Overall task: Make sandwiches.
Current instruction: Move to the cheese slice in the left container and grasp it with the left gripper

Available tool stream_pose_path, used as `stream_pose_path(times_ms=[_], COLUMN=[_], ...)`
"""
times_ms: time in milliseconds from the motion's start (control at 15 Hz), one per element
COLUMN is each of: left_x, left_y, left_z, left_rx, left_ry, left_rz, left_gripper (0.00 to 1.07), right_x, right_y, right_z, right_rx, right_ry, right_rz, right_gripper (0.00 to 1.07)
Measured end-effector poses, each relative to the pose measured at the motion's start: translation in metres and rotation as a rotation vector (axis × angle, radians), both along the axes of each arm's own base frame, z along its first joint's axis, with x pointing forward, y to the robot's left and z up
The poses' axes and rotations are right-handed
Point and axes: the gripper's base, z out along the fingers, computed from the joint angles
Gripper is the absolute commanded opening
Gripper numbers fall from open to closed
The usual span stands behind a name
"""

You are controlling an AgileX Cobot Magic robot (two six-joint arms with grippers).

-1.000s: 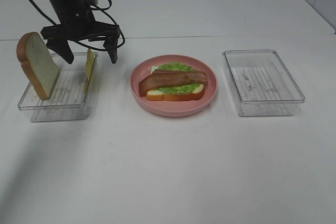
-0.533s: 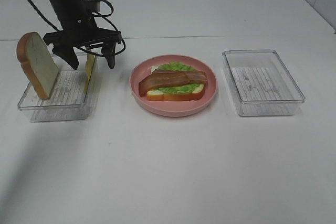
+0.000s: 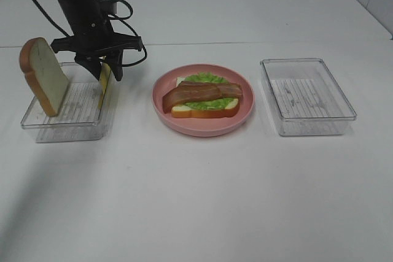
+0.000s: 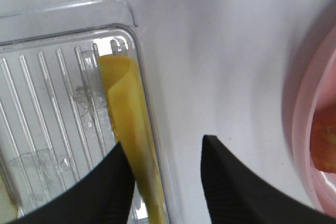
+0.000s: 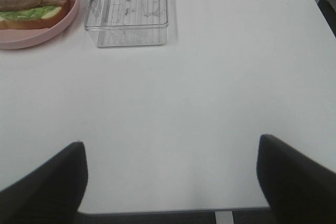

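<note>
An open sandwich (image 3: 202, 97) of bread, green lettuce and bacon lies on the pink plate (image 3: 202, 128). A thin yellow cheese slice (image 3: 105, 81) stands on edge against the right wall of the left clear container (image 3: 67, 118). A white bread slice (image 3: 44, 78) leans on that container's left wall. My left gripper (image 3: 105, 65) hangs over the cheese. In the left wrist view its jaws (image 4: 164, 141) straddle the cheese (image 4: 128, 108) and the container wall; one finger touches the cheese, the other stands apart. My right gripper (image 5: 170, 141) is open over bare table.
A second clear container (image 3: 307, 96) with nothing in it stands right of the plate. The right wrist view shows it (image 5: 128, 9) beside the plate (image 5: 68, 24). The left arm's black cables loop above the left container.
The left gripper has come down over the cheese slice and its jaws have narrowed from wide open to close around it. Nothing else has moved.
</note>
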Motion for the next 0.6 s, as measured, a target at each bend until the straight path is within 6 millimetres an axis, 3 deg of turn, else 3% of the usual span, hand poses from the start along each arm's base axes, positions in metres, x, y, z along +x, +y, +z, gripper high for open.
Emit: stream_pose_path(times_ms=[200,333,533,600], left_x=[0.0,0.0,0.0,0.0], left_y=[0.0,0.0,0.0002,0.0011], left_z=[0.0,0.0,0.0,-0.0001], left_rx=[-0.003,-0.004,-0.002,0.003], left_ry=[0.002,0.002,0.002,0.004], left_rz=[0.02,0.025,0.024,0.024], left_gripper=[0.37,0.19,0.01,0.0], right_x=[0.0,0.0,0.0,0.0], right_y=[0.0,0.0,0.0,0.0], right_z=[0.0,0.0,0.0,0.0], right_rx=[0.0,0.0,0.0,0.0], right_ry=[0.0,0.0,0.0,0.0], right_rz=[0.0,0.0,0.0,0.0], right_gripper=[0.85,0.85,0.85,0.85])
